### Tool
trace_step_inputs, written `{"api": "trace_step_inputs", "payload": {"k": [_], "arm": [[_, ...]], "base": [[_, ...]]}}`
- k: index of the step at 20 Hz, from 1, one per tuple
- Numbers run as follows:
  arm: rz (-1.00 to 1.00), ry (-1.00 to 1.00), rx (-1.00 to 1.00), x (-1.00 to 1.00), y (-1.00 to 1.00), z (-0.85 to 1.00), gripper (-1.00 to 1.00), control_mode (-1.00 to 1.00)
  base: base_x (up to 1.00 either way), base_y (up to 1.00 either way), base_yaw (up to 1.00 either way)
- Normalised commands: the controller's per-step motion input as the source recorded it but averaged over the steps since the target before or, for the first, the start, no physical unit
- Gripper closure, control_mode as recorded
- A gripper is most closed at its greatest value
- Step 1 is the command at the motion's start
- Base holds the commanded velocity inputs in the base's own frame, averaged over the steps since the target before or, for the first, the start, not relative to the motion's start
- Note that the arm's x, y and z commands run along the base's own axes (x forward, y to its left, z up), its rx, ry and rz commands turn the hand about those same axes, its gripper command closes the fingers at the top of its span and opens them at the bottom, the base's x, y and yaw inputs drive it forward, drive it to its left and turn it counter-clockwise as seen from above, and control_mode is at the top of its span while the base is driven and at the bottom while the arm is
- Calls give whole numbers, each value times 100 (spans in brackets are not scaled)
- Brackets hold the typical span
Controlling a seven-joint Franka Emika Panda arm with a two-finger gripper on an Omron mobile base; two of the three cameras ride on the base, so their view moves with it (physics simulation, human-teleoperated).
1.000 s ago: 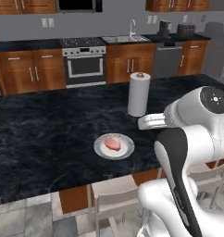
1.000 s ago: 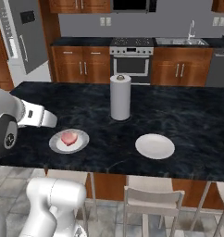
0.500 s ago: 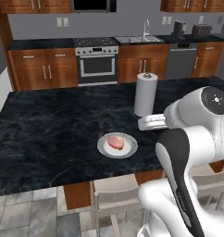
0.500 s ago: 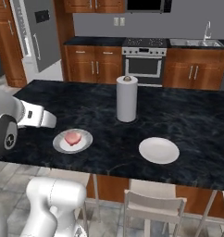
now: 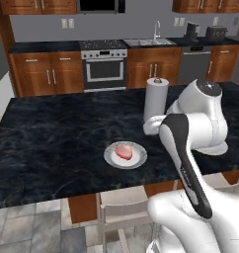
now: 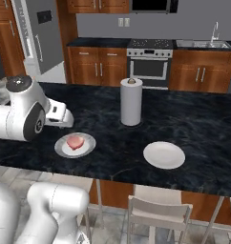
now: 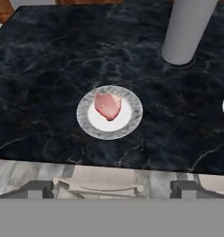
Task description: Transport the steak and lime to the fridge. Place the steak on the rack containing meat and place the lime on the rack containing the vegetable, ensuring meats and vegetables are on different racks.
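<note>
The steak (image 7: 107,105) is a pink-red lump with pale patches, lying on a grey-rimmed plate (image 7: 86,121) on the black island counter (image 7: 44,69). It also appears in the left base view as the steak (image 5: 124,150) and in the right base view as the steak (image 6: 75,142). My gripper (image 7: 113,190) hangs open above the counter's near edge, short of the plate, with nothing between its fingertips (image 7: 40,189). The lime and the fridge racks are out of view.
A paper towel roll (image 6: 131,102) stands upright behind the steak's plate. An empty white plate (image 6: 163,155) lies to its right. Chairs (image 6: 158,209) line the counter's near side. A tall grey unit (image 6: 38,38) stands back left; I cannot tell if it is the fridge.
The whole picture has shifted a little, so the base has moved. The steak stays on its plate and the gripper stays open.
</note>
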Motion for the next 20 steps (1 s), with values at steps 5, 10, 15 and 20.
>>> {"api": "trace_step_inputs", "payload": {"k": [5,10,15,20], "arm": [[0,29,-3,54,0,-22,-100,-100],[0,32,-1,53,10,-33,-100,-100],[0,25,0,39,2,-49,-100,-100],[0,12,0,28,1,-60,-100,-100]], "base": [[0,0,0],[0,0,0],[0,0,0],[0,0,0]]}}
